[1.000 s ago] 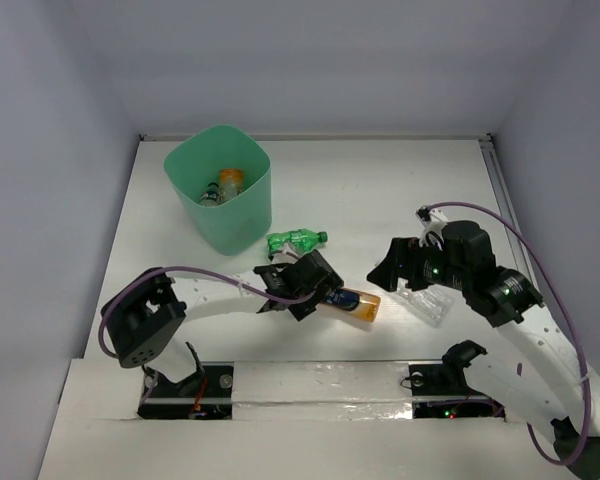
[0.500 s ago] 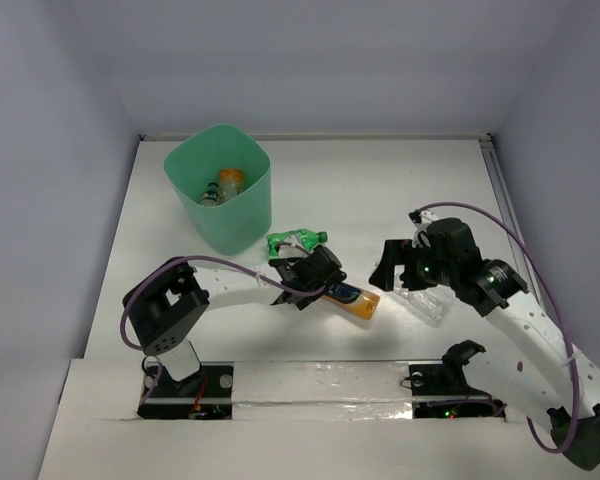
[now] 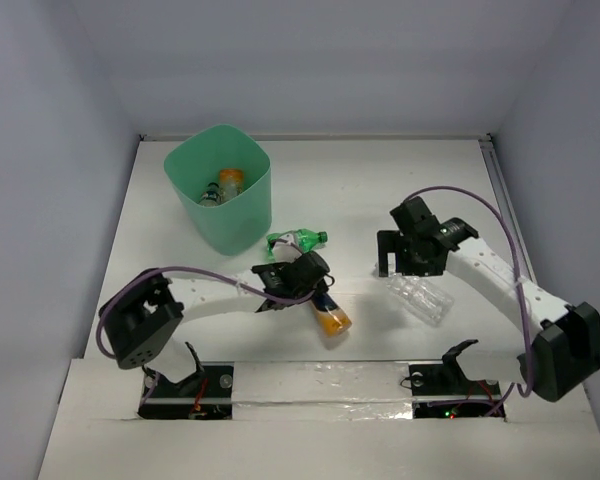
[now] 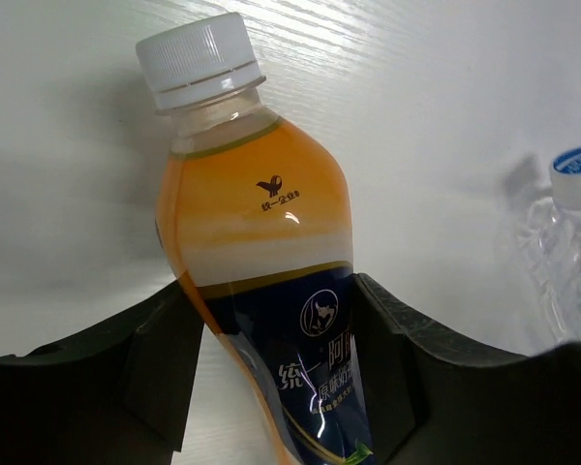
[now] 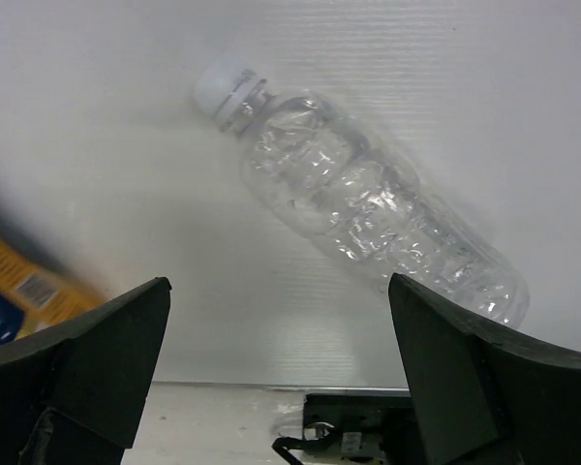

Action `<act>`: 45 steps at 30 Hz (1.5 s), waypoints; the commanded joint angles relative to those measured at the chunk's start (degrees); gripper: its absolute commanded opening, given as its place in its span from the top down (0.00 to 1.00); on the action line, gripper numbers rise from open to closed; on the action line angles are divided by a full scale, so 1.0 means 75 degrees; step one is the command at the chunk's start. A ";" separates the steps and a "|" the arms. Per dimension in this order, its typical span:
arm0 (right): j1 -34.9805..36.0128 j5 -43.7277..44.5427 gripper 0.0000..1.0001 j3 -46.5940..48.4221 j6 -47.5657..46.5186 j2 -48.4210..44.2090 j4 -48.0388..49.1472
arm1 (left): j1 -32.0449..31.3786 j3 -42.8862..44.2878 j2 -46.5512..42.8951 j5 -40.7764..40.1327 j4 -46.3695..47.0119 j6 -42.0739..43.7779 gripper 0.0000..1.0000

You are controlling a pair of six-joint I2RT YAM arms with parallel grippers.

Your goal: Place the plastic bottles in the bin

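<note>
My left gripper (image 3: 312,283) (image 4: 276,287) is shut on the orange bottle with a dark blue label (image 3: 329,313) (image 4: 255,252), gripping it at the label; its white cap points to the back. The green bottle (image 3: 298,240) lies just behind that gripper. My right gripper (image 3: 404,256) (image 5: 277,291) is open and empty, hovering just behind a clear bottle (image 3: 420,298) (image 5: 368,203) that lies on the table. The clear bottle also shows in the left wrist view (image 4: 562,252). The mint-green bin (image 3: 242,213) stands at the back left with bottles (image 3: 225,186) inside.
White walls close in the table on the left, back and right. A raised strip with the arm mounts (image 3: 320,378) runs along the near edge. The labelled bottle shows at the left edge of the right wrist view (image 5: 19,291).
My left gripper has turned the orange labelled bottle's base from pointing right to pointing toward the near edge. My right gripper has drawn back and away from the clear bottle, which stays put.
</note>
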 commanded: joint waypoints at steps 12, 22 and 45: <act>-0.0046 0.1144 0.00 0.1590 -0.0142 0.2801 -0.1259 | 0.0024 0.0421 -0.2985 0.0347 -0.0409 0.2470 0.48; -0.0046 0.0665 0.00 0.1650 -0.0470 0.3905 -0.1166 | 0.0188 0.2470 -0.4099 -0.0460 -0.1124 0.3641 0.57; -0.0046 -0.0671 0.41 0.1415 -0.0482 0.2619 0.0333 | 0.4980 0.6047 -0.2191 -0.1503 -0.1160 0.6865 0.58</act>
